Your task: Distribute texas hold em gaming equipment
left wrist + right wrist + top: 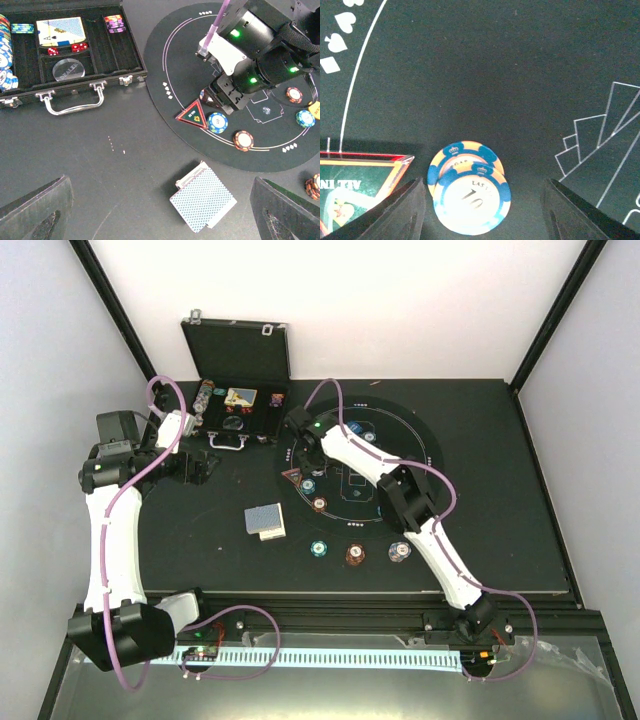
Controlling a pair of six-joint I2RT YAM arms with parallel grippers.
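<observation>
Orange-blue chips (pixel 469 192) between parted jaws of right gripper (pixel 484 214)

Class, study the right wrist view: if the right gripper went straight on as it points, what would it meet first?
Probably the two overlapping orange-and-blue chips lying between its fingers, on the black mat; the exact depth is unclear.

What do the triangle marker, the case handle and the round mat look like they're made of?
The triangle marker: probably clear acrylic, glossy; its edges glint around a printed face. The case handle: looks like polished metal, bright and mirror-like. The mat: likely felt or rubber, matte black, no glare, printed white lines.
</observation>
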